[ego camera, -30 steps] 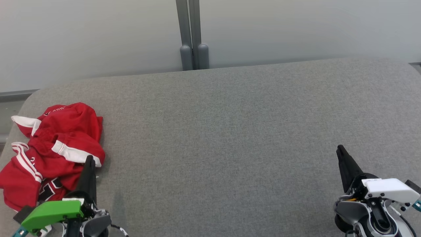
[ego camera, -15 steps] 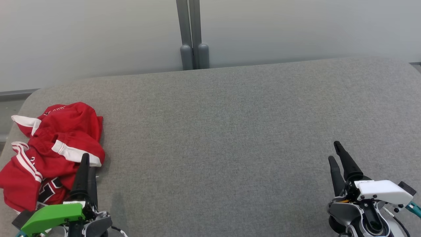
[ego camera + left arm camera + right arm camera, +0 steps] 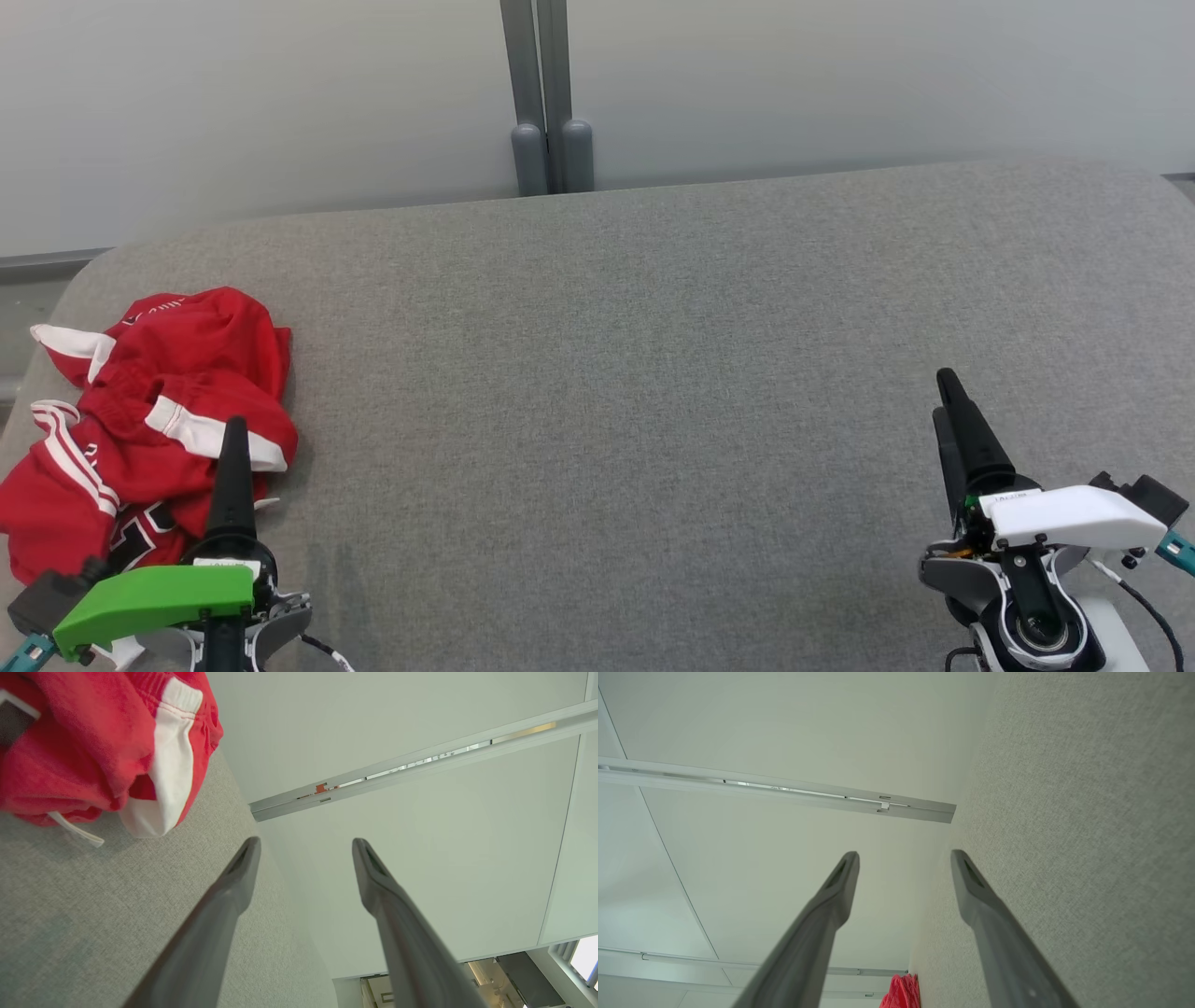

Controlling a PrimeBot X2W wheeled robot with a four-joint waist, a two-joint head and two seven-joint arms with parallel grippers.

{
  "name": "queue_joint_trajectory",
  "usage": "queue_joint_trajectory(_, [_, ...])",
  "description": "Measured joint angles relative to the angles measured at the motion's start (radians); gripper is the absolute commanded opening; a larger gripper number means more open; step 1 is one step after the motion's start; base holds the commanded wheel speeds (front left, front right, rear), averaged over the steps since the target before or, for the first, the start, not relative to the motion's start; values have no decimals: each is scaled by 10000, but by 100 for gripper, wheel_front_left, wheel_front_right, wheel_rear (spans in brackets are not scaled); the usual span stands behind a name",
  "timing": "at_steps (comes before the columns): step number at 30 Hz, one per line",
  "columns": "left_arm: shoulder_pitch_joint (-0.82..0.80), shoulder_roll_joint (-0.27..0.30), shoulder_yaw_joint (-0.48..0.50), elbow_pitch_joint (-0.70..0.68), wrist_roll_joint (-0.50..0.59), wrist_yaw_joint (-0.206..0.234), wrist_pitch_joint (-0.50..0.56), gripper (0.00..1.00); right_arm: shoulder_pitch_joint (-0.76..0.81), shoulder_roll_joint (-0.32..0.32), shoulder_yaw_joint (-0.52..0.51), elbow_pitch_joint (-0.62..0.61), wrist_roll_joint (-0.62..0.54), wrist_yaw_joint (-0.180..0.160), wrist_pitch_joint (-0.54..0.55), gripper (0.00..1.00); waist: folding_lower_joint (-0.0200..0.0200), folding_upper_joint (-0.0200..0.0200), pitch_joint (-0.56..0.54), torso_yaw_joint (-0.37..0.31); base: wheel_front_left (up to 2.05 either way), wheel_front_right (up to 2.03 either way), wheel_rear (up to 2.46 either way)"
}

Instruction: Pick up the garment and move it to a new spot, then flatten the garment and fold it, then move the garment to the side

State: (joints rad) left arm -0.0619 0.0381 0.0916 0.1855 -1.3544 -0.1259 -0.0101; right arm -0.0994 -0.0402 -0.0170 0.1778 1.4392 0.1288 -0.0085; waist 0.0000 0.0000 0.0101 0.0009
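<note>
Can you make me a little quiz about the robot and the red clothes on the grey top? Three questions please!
1. Fill in the missing word: the left gripper and the right gripper are both ____.
2. Which one is nearer the red garment? A: the left gripper. B: the right gripper. C: both are equally near.
3. True or false: the garment is already neatly folded.

Key:
1. open
2. A
3. False. It lies crumpled at the left end of the grey surface.
</note>
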Motion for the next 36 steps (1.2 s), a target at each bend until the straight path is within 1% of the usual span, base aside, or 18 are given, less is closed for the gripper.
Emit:
queue_joint_trajectory(7, [-1, 4, -88, -230, 1467, 123, -249, 100, -97, -4, 270, -186, -1229, 0, -265, 100, 0, 0, 20, 6, 0, 0, 0])
queue_joint_trajectory(12, [-1, 8, -245, -378, 2462, 236, -435, 100, -188, -10, 493, -259, -2355, 0, -424, 100, 1, 0, 33, 15, 0, 0, 0])
queue_joint_trajectory(25, [2, 15, -564, -560, 5469, 809, -844, 100, -350, -40, 895, -447, -5191, 0, -834, 100, 0, 0, 83, 27, 0, 0, 0])
queue_joint_trajectory(29, [5, 19, -642, -579, 6224, 930, -974, 100, -374, -92, 1030, -449, -6130, 0, -968, 100, 0, 0, 82, 26, 0, 0, 0])
queue_joint_trajectory(36, [14, 31, -773, -564, 7241, 1103, -1156, 100, -461, -121, 1150, -345, -7632, 0, -1170, 100, 0, 0, 86, 31, 0, 0, 0])
